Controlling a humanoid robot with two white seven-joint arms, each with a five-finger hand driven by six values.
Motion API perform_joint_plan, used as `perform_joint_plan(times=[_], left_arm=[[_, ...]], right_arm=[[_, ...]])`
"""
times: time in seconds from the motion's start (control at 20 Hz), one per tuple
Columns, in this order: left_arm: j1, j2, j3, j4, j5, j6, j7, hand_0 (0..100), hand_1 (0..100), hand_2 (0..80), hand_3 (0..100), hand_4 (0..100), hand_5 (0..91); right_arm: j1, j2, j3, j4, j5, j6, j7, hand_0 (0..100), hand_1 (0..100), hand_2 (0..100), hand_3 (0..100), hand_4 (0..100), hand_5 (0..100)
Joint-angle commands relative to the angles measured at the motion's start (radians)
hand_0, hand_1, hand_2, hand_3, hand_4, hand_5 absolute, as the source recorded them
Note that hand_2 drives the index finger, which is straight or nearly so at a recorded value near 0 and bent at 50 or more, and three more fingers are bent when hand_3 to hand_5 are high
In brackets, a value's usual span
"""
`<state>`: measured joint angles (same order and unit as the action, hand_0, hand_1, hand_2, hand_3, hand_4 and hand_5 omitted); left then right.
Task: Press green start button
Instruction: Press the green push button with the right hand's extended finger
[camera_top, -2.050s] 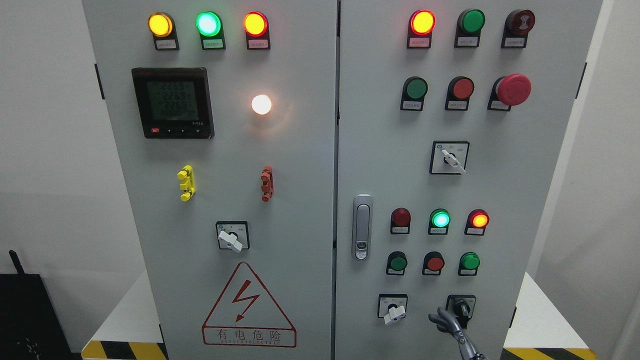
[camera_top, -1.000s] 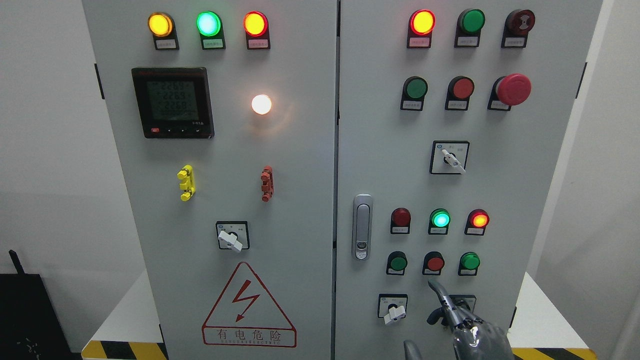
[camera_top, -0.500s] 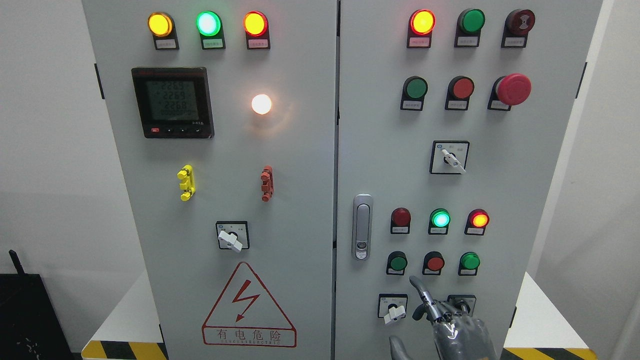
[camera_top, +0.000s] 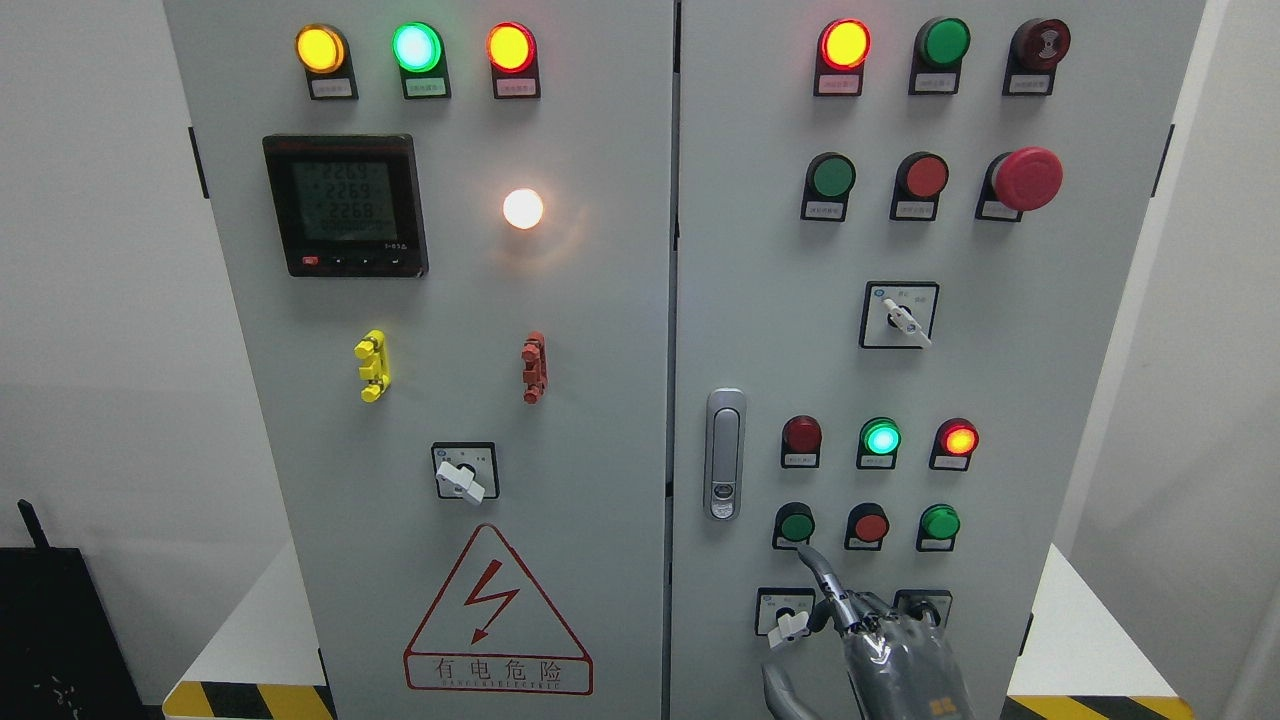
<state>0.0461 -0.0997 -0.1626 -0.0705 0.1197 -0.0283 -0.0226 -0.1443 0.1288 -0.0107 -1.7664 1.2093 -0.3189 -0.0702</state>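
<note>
**A Finger Points Up at the Green Button**

The right hand (camera_top: 880, 650) comes up from the bottom of the picture, right of the middle; it is grey and shiny; one finger (camera_top: 822, 572) sticks out long and straight, and the other fingers are curled in; it holds nothing. The tip of that finger sits just under the green start button (camera_top: 797, 524); I cannot tell if it touches. The button is on the right door of the grey cabinet (camera_top: 1000, 400), low down, first in a row of three; a red button (camera_top: 870, 526) is next to it, then another green button (camera_top: 940, 522). Above the row a green lamp (camera_top: 881, 438) glows. The hand covers part of a white switch (camera_top: 788, 620) below the row.
</note>
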Motion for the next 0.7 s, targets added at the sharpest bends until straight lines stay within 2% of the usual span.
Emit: perform_joint_plan(times=[0.0,0.65], left_arm=[[0.000,0.000,0.000,0.000,0.000,-0.001,0.000,12,56,0.0,0,0,0.0],[0.000,0.000,0.000,0.000,0.000,-0.001,0.000,12,56,0.0,0,0,0.0]], right_arm=[[-0.032,0.000,-0.017,0.067,0.004,0.008,0.000,45,33,0,58,64,71],[-0.051,0.002,-0.029,0.074,0.003,0.009,0.000,46,34,0,58,64,71]])
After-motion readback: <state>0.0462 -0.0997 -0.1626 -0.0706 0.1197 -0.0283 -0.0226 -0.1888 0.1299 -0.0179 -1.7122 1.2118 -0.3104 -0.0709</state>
